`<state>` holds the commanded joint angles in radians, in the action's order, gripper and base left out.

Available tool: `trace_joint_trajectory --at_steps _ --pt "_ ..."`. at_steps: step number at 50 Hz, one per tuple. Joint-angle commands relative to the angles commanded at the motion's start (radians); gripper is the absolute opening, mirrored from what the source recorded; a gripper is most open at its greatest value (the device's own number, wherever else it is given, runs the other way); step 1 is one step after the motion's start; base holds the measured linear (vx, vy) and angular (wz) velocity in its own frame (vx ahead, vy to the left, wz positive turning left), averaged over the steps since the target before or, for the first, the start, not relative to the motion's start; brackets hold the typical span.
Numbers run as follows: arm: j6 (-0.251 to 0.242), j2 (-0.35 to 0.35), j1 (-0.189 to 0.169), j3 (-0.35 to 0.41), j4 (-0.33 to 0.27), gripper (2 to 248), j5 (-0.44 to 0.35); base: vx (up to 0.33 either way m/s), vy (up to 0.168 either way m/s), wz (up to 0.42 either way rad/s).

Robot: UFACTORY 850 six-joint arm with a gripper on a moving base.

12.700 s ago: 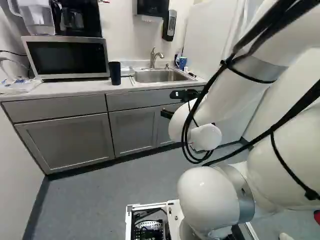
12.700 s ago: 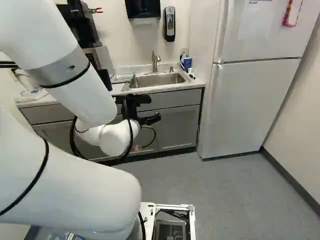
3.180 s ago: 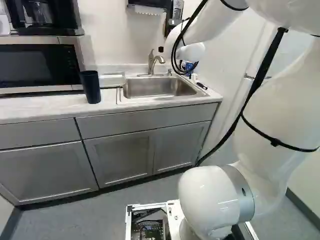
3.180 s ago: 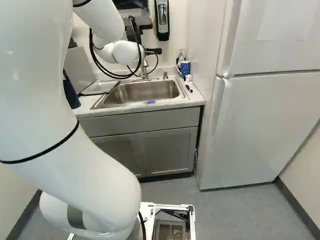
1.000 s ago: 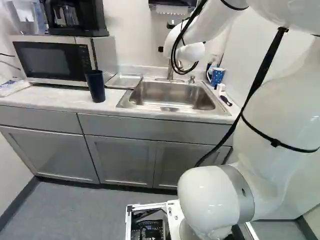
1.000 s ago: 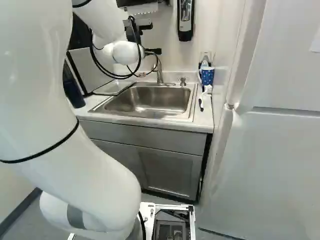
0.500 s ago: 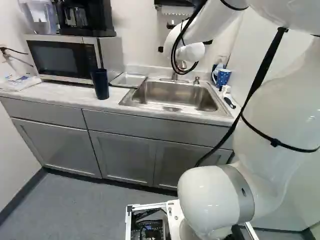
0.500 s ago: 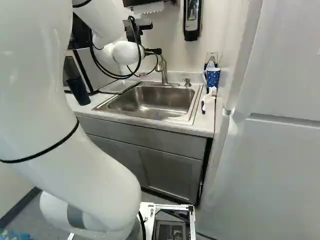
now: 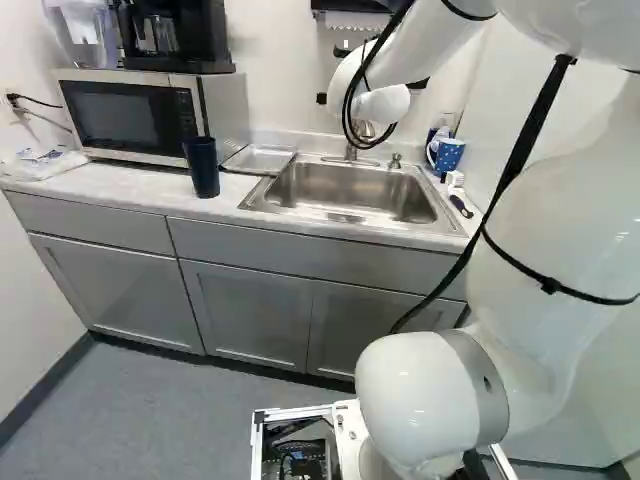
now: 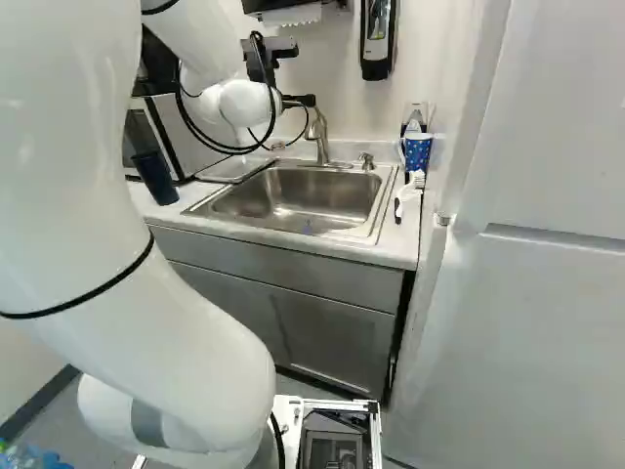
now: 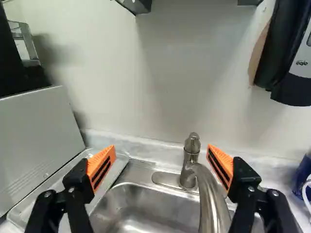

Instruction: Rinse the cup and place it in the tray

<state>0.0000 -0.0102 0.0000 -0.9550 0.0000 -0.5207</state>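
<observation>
A dark blue cup (image 9: 202,167) stands upright on the counter, left of the sink (image 9: 345,192), and shows again in the right base view. Between the cup and the sink, against the microwave's side, lies a shallow clear tray (image 9: 258,160). High over the sink's back edge is my gripper (image 10: 301,101), apart from both cup and tray. Through the wrist view the gripper (image 11: 161,151) has its orange-padded fingers wide apart with nothing held; the faucet (image 11: 206,196) rises ahead of and below them. The tray (image 11: 58,184) lies beyond one finger.
A microwave (image 9: 130,118) with a coffee maker (image 9: 175,35) on it stands behind the cup. Right of the sink are a blue dotted mug (image 10: 417,150) and a brush (image 10: 405,198). A soap dispenser (image 10: 377,37) hangs on the wall; a refrigerator (image 10: 527,293) flanks the counter.
The base has moved nearer the counter and turned, shifting the scene in both base views. Since the oldest frames my arm has risen from before the cabinets to above the sink; lately it holds still.
</observation>
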Motion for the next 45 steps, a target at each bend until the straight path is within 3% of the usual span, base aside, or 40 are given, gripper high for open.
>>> trace_joint_trajectory --at_steps 25,45 --pt "0.0 0.002 0.0 -0.001 0.0 247 0.0 0.0 0.0 0.0" --pt "0.0 0.04 0.0 -0.041 0.0 247 0.001 0.0 0.0 0.0"
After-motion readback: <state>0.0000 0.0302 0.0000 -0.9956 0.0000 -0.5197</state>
